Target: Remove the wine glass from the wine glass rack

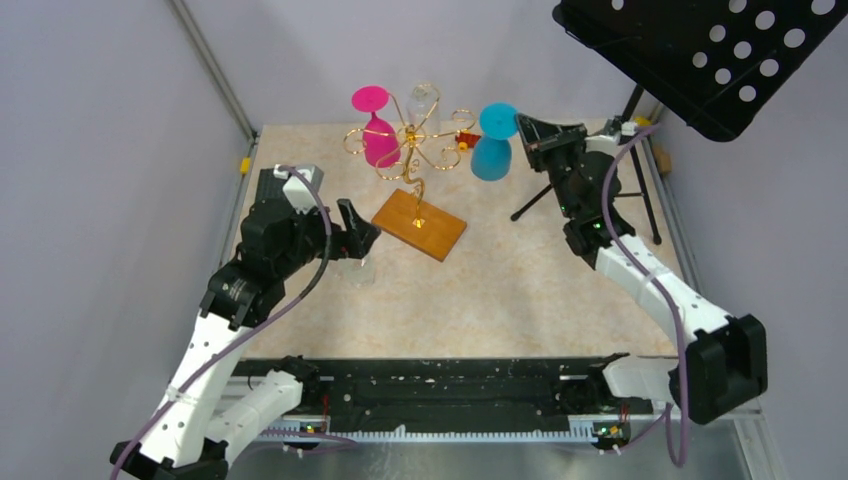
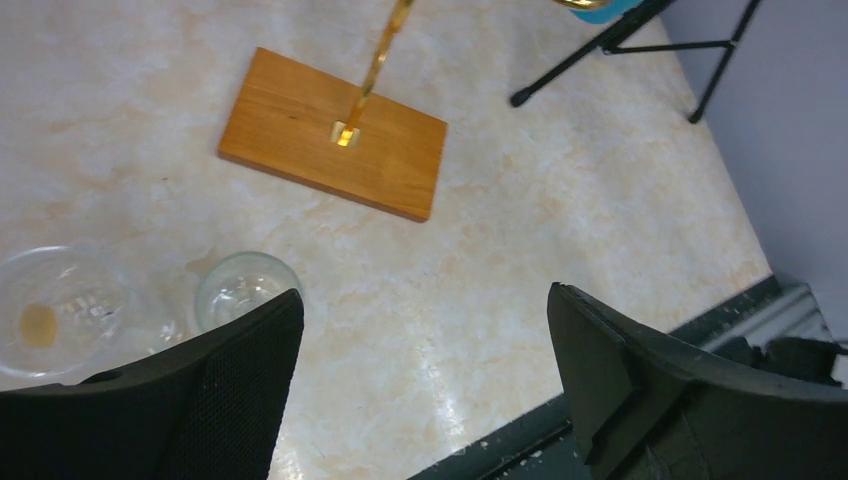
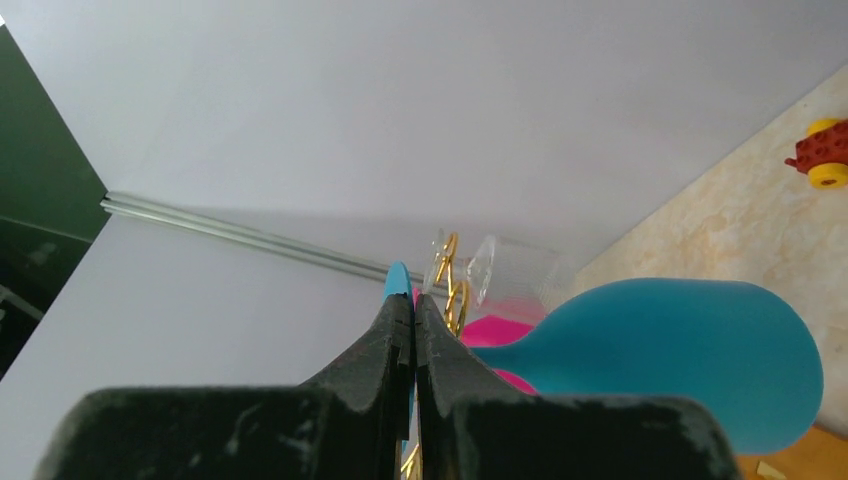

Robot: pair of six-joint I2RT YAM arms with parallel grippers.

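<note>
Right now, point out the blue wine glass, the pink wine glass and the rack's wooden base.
blue wine glass (image 1: pixel 491 160), top view, on its bowl
pink wine glass (image 1: pixel 379 149), top view, on its bowl
wooden base (image 2: pixel 290 122), left wrist view, on its bare top face

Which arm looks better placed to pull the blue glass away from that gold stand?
Right. The right pincer is shut on the stem of the blue wine glass, beside the gold rack. The left pincer hangs open over the table by a clear glass, away from the rack's curled arms.
</note>
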